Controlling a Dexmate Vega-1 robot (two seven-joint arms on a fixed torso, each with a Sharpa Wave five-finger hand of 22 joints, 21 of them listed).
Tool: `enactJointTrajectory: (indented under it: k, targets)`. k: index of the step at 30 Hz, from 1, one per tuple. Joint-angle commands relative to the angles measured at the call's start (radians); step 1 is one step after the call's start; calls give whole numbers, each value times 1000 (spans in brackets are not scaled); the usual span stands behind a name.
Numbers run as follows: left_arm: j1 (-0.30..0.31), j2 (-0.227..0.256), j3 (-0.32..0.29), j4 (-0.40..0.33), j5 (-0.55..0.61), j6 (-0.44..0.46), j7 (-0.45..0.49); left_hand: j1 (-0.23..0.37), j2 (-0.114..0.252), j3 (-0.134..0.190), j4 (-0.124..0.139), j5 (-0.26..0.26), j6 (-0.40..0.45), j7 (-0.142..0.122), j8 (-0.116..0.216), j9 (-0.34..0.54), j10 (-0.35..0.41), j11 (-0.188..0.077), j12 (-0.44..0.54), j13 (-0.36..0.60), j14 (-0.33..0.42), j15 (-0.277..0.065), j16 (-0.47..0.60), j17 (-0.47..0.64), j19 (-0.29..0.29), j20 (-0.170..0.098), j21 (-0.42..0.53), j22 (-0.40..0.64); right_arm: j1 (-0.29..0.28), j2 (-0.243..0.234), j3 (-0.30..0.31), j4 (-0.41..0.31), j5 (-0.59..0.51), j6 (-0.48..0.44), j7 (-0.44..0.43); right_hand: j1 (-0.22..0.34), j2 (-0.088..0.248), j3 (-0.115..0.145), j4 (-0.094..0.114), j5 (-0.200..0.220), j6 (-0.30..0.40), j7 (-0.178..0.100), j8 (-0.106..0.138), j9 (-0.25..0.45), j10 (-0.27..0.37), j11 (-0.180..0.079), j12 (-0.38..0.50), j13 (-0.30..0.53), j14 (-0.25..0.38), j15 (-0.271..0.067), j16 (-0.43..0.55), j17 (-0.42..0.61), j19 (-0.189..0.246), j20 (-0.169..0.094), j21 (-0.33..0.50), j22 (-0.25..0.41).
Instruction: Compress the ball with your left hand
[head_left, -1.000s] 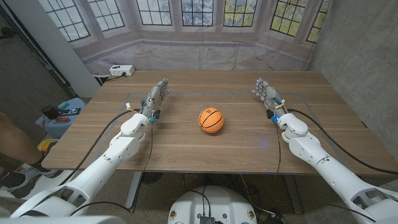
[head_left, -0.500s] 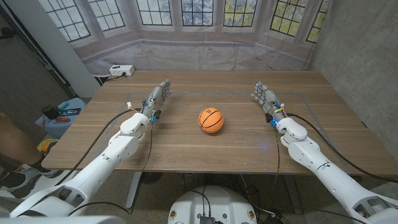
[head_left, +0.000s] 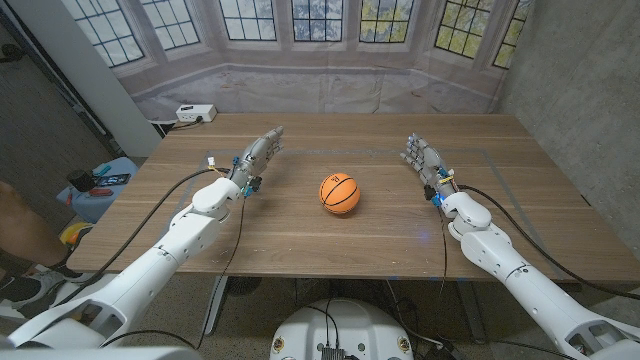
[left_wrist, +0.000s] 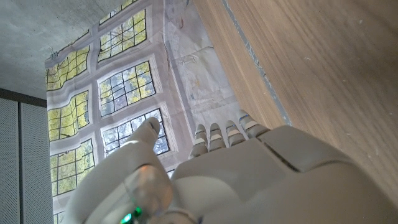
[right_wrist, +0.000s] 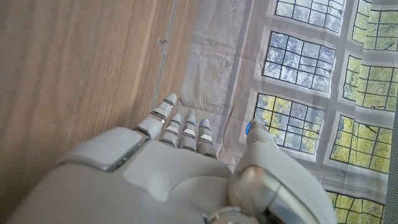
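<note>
— While the head view takes in the whole table (head_left: 300, 235), where does the ball (head_left: 340, 194) sit?
— Near the table's middle, well apart from both hands, untouched.
— And the left hand (head_left: 257, 157)?
— Toward the left edge, fingers stretched out straight, holding nothing. The right hand (head_left: 424, 160) is toward the right edge, fingers apart, also holding nothing.
— What do the wrist views add?
— The left wrist view shows the left hand's palm side, fingers extended toward the window backdrop (left_wrist: 124, 93), with bare wood beside it. The right wrist view shows the same of the right hand (right_wrist: 155, 168).
— Anything else around?
— A white power strip (head_left: 196, 113) by the far left corner; nothing lies between the left hand and the ball.
</note>
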Motion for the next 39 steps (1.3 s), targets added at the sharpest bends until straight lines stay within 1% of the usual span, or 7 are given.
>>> enactJointTrajectory:
  k: [1, 8, 13, 16, 24, 33, 39]
  targets:
    - [28, 55, 8, -93, 46, 17, -1, 17, -2, 6, -17, 7, 5, 0, -1, 4, 9, 0, 1, 2, 4, 10, -1, 5, 8, 7, -5, 1, -4, 1, 1, -3, -14, 12, 3, 8, -3, 8, -5, 3, 7, 0, 5, 4, 1, 6, 4, 4, 4, 7, 9, 2, 5, 3, 5, 3]
    - [41, 77, 3, -120, 66, 14, 4, 33, -6, 10, -39, 9, 5, 1, -2, 5, 8, 1, 0, 3, 3, 9, -1, 5, 12, 7, -11, 1, 11, 9, -3, 14, -23, 20, 7, 9, -3, 8, -6, 3, 8, 0, 5, 4, 0, 7, 4, 4, 3, 9, 9, 2, 6, 7, 5, 3]
    - [44, 84, -3, -119, 72, -1, 0, 45, -9, 13, -55, 10, 10, 4, -1, 5, 11, 0, 0, 3, 6, 10, 0, 5, 15, 9, -16, 1, 25, 17, -9, 32, -28, 29, 14, 10, -4, 8, -6, 3, 8, -1, 5, 4, -1, 8, 4, 4, 3, 11, 9, 1, 7, 9, 5, 3]
    - [44, 101, -3, -131, 94, -6, 0, 58, -18, 15, -75, 12, 13, 5, 1, 5, 12, 0, 0, 3, 7, 12, 0, 5, 21, 10, -20, 1, 36, 25, -12, 50, -32, 39, 21, 10, -4, 8, -7, 3, 9, 0, 4, 4, -2, 7, 4, 4, 3, 11, 9, 1, 7, 9, 5, 3]
    - [56, 136, -7, -180, 119, 5, -4, 83, -34, 15, -110, 14, 1, 8, -4, 6, 3, 6, -4, 4, 0, 16, -3, 6, 24, 18, -34, 1, 44, 32, -11, 73, -29, 57, 34, 10, -4, 9, -8, 3, 10, 0, 4, 4, -3, 8, 5, 4, 3, 11, 10, 1, 8, 10, 5, 3]
    - [58, 169, -1, -221, 145, 11, -27, 99, -47, 13, -131, 13, -16, 13, -8, 6, -12, 13, -8, 5, -10, 23, -4, 6, 22, 25, -46, 2, 39, 26, -4, 69, -24, 73, 46, 10, -5, 9, -8, 3, 11, 0, 4, 4, -4, 7, 6, 4, 5, 9, 11, 1, 10, 13, 6, 3]
    - [53, 185, 7, -235, 159, 14, -50, 105, -54, 11, -137, 12, -19, 17, -8, 6, -14, 18, -8, 5, -12, 29, -4, 6, 22, 26, -51, 2, 39, 22, -3, 63, -27, 72, 47, 11, -5, 9, -9, 3, 11, 4, 4, 4, -3, 6, 6, 4, 5, 10, 11, 1, 12, 13, 6, 3]
